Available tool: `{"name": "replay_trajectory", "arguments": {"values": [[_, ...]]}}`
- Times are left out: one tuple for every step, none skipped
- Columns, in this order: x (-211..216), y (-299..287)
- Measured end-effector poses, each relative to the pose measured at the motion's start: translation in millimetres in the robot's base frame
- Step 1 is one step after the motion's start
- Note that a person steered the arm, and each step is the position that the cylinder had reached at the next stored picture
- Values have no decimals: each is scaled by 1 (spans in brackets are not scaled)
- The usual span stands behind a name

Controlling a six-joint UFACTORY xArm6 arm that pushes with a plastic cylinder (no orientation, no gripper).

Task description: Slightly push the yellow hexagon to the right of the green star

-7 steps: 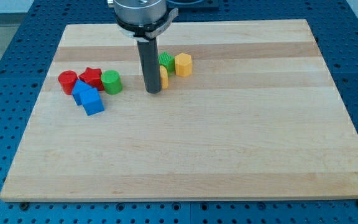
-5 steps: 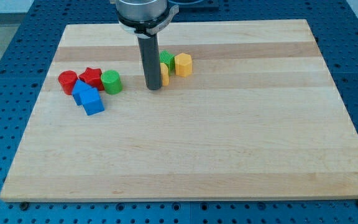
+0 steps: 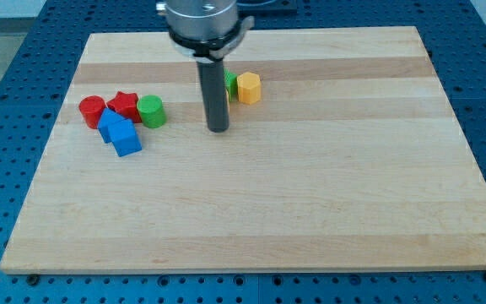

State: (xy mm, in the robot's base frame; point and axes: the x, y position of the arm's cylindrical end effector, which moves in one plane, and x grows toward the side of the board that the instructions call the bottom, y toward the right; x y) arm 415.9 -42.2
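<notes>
With no fingers to spread or pinch, only my tip (image 3: 218, 129) on the board, I stand left of and nearer than the yellow hexagon (image 3: 249, 87) touching the half-hidden green star (image 3: 230, 82), so next I should nudge the hexagon gently rightward.

We count eight visible blocks on one wooden board (image 3: 310, 211): two red, a cylinder (image 3: 92, 111) and a star (image 3: 125, 104); two green, a cylinder (image 3: 151, 111) and a star (image 3: 230, 82) partly hidden; two blue (image 3: 108, 123) (image 3: 126, 139), shapes unclear; two yellow, a hexagon (image 3: 249, 87) and a curved block mostly hidden.
</notes>
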Motion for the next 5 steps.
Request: {"name": "replay_trajectory", "arguments": {"values": [[0, 21], [-6, 29], [-19, 30], [-33, 35], [-41, 41]]}}
